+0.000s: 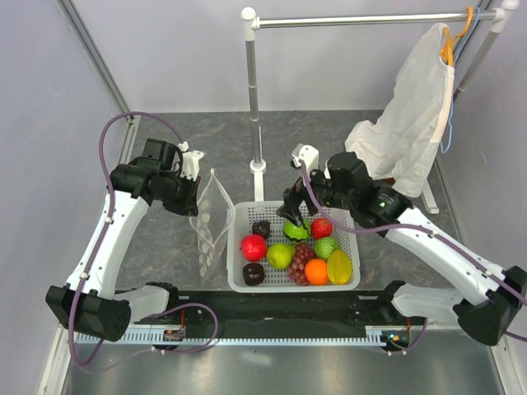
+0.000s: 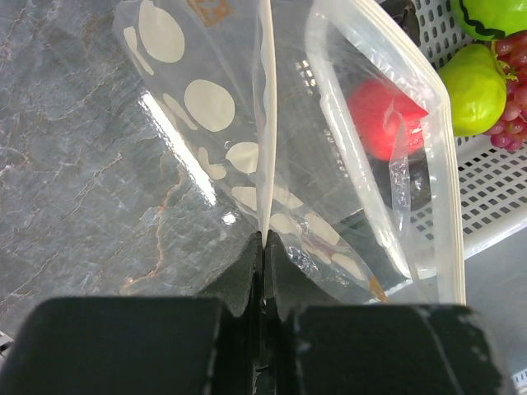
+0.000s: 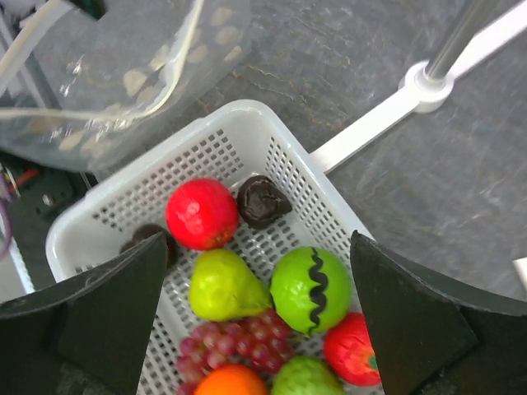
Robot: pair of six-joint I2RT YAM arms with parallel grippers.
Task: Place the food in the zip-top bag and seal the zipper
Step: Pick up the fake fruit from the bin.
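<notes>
My left gripper (image 1: 196,200) (image 2: 265,240) is shut on the rim of the clear dotted zip-top bag (image 1: 210,228) (image 2: 247,156), held up left of the white basket (image 1: 240,280); its whitish zipper (image 2: 265,123) runs up from the jaws and the mouth gapes open. My right gripper (image 1: 295,216) (image 3: 259,284) is open and empty, above the basket's fruit. Below it lie a round green fruit with a black zigzag (image 3: 311,288), a green pear (image 3: 221,284), a red apple (image 3: 202,212) (image 1: 253,247), dark brown pieces (image 3: 262,200) (image 1: 254,273), grapes (image 3: 239,341) and a strawberry (image 3: 352,350).
An orange (image 1: 316,271) and a yellow starfruit (image 1: 339,267) also lie in the basket. A clothes rack pole (image 1: 254,90) with its white foot (image 1: 258,168) stands behind the basket. A white garment (image 1: 412,115) hangs at the back right.
</notes>
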